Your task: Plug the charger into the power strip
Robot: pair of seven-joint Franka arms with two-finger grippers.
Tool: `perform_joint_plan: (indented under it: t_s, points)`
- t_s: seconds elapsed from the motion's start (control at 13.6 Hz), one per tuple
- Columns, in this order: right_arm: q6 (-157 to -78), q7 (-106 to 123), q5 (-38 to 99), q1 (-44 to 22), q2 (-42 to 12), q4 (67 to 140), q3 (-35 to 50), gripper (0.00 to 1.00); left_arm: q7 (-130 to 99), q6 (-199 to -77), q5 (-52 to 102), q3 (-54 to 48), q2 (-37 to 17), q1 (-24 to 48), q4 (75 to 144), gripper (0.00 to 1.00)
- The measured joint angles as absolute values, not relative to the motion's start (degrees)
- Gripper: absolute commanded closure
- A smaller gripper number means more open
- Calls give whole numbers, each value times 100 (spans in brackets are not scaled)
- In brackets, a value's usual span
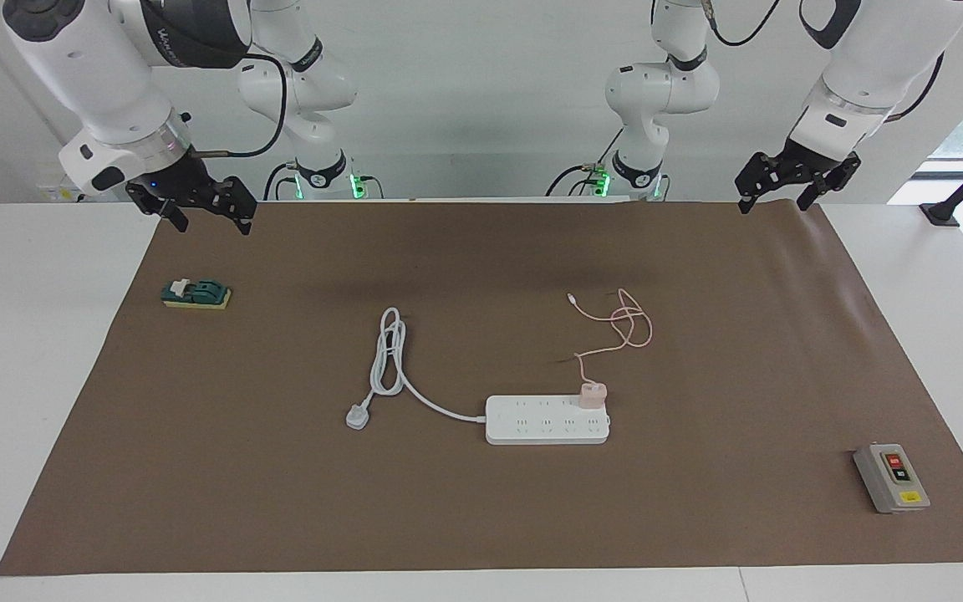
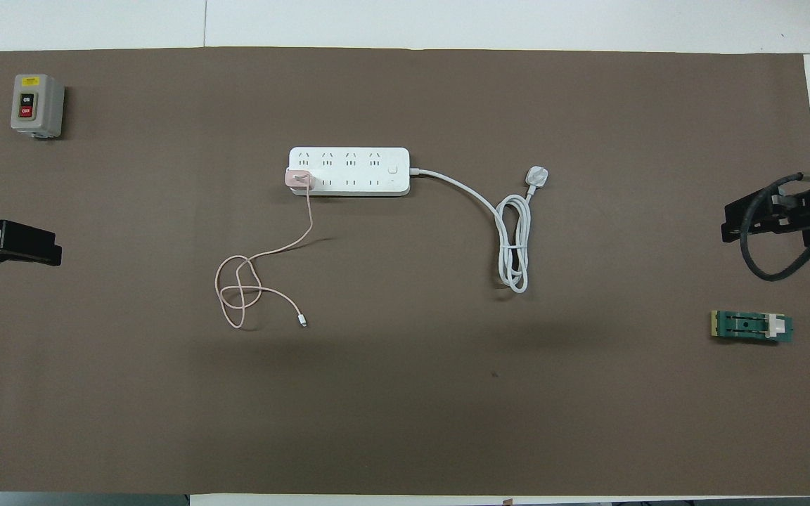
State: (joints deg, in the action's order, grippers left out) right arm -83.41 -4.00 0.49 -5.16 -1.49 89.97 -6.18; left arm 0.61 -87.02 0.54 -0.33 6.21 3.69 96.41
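The white power strip (image 1: pixel 532 422) (image 2: pixel 356 172) lies flat in the middle of the brown mat. The pale-pink charger (image 1: pixel 593 395) (image 2: pixel 299 180) stands upright on a socket at the strip's end toward the left arm, in the row nearer the robots. Its thin pink cable (image 1: pixel 625 328) (image 2: pixel 240 292) lies looped on the mat nearer the robots. My left gripper (image 1: pixel 776 203) (image 2: pixel 53 251) is open and empty over the mat's edge at the left arm's end. My right gripper (image 1: pixel 212 224) (image 2: pixel 728 228) is open and empty over the mat's edge at the right arm's end.
The strip's thick white cord (image 1: pixel 389 355) (image 2: pixel 514 246) is coiled toward the right arm's end, with its white three-pin plug (image 1: pixel 357 415) (image 2: pixel 537 175) loose on the mat. A grey button box (image 1: pixel 891 477) (image 2: pixel 36 105) and a green block (image 1: pixel 196 293) (image 2: pixel 753 327) sit near the mat's ends.
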Motion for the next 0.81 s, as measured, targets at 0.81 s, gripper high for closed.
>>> perform_joint_plan:
  t_s: [0.81]
  points:
    - [-8339, -400, 49, -516, -159, 8992, -648, 0, 284, -8405, 203, -51, 628, 433, 9641, 0]
